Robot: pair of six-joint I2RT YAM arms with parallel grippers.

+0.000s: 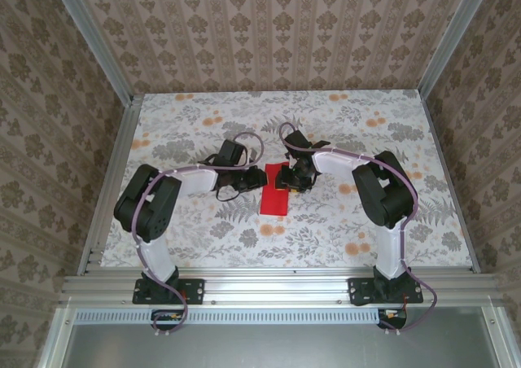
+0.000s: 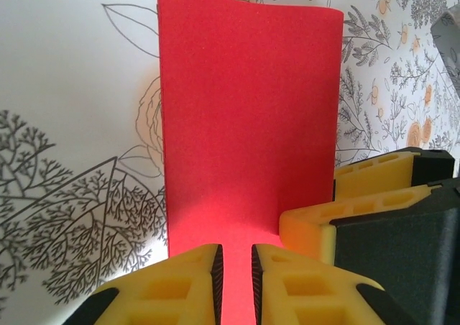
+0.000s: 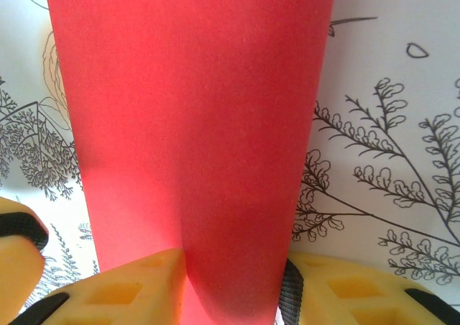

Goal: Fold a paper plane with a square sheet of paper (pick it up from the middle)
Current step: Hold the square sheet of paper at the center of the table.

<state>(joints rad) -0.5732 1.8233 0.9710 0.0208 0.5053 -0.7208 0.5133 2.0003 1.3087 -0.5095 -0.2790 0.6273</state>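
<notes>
Square sheet of paper [image 1: 274, 201] reaches between my right fingers [image 3: 231, 267], which clasp it; left fingers [image 2: 235, 260] stand narrow, whether gripping I cannot tell.

red sheet [image 3: 194, 138] cut off top and bottom, right fingers [image 3: 129, 289] partly cropped

Paper [image 2: 248, 124]: plain bright red. Tabletop [image 1: 326, 238] shows grey foliage, orange blossoms on white. Left gripper [image 2: 235, 257] yellow, black pads.
</notes>
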